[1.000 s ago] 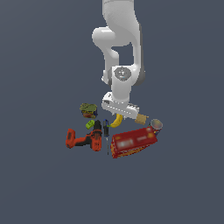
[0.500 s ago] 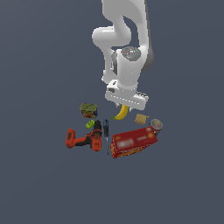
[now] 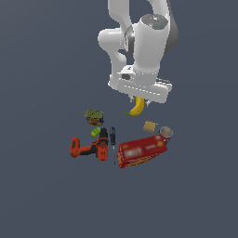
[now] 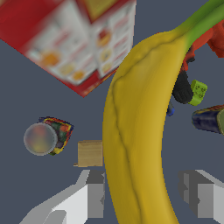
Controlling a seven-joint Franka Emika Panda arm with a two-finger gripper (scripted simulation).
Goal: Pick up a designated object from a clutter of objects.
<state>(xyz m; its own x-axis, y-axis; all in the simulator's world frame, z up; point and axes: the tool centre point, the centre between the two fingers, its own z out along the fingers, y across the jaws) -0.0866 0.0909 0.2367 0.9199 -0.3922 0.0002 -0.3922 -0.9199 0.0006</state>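
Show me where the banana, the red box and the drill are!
banana (image 4: 140, 131), wrist view, middle of its yellow peel.
red box (image 3: 142, 151), exterior view, middle of its top face.
drill (image 3: 88, 148), exterior view, on its orange body.

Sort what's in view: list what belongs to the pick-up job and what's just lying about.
Belongs to the job:
- banana, held off the floor
- gripper, shut on it

Just lying about:
- red box
- power drill
- green-topped can
- tan cube
- small cup
- dark screwdriver
- green block
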